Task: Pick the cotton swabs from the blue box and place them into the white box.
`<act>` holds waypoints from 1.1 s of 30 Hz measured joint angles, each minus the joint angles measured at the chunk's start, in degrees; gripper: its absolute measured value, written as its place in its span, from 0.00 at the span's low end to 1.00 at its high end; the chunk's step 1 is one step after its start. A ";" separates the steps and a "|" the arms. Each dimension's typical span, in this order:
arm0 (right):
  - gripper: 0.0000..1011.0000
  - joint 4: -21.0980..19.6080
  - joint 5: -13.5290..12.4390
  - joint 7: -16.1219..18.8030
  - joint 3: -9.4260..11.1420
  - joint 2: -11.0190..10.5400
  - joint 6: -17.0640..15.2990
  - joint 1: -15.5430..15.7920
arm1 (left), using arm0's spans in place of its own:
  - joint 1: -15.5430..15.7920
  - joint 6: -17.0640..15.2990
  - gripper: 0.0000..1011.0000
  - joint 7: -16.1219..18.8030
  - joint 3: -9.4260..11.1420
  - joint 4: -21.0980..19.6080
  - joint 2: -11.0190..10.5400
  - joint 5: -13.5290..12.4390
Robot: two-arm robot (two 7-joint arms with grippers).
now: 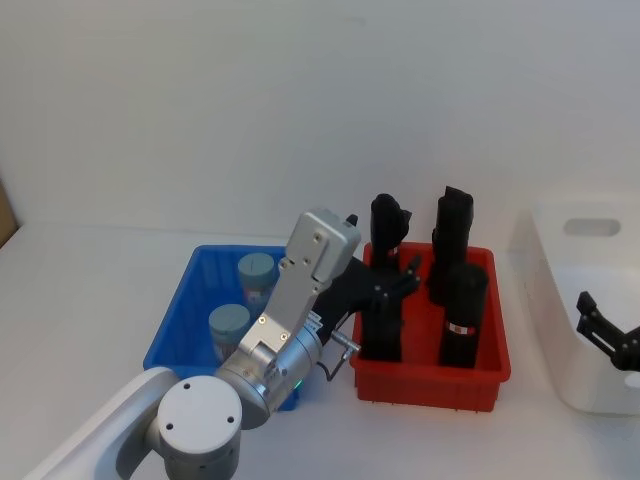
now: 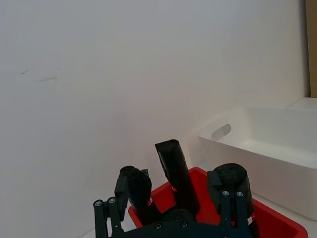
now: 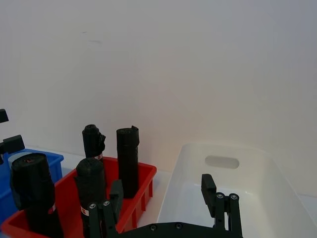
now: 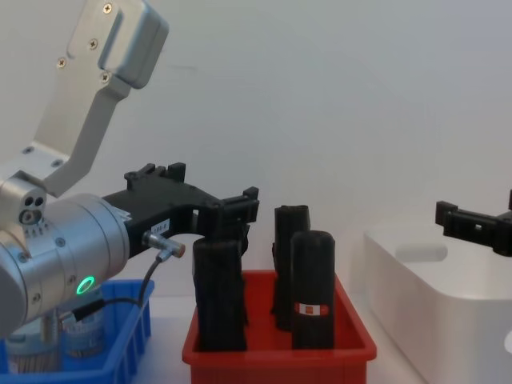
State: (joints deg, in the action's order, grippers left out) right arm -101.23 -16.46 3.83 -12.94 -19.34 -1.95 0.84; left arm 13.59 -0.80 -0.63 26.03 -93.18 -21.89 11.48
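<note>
Two cotton swabs tubs with grey-blue lids stand in the blue box, one at the back and one nearer me. My left gripper hangs open and empty over the left part of the red bin, to the right of the blue box; in the left wrist view its fingers are spread wide. My right gripper hovers open and empty above the white box at the far right. The right wrist view shows the white box bare inside.
A red bin holding several tall black rolls stands between the blue box and the white box. My left arm's silver wrist housing covers the blue box's right side. A white wall rises close behind the table.
</note>
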 joint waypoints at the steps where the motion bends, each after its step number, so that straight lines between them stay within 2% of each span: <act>1: 0.99 0.00 0.00 0.00 0.00 0.00 0.00 0.00 | 0.00 0.00 0.99 0.00 0.00 0.00 0.00 0.00; 33: 0.99 0.00 0.00 0.03 0.00 0.01 0.00 0.00 | 0.00 0.00 0.99 0.00 0.00 0.00 0.00 0.00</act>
State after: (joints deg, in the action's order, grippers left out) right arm -101.23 -16.46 3.85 -12.94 -19.33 -1.95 0.84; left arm 13.59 -0.79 -0.63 26.02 -93.18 -21.89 11.48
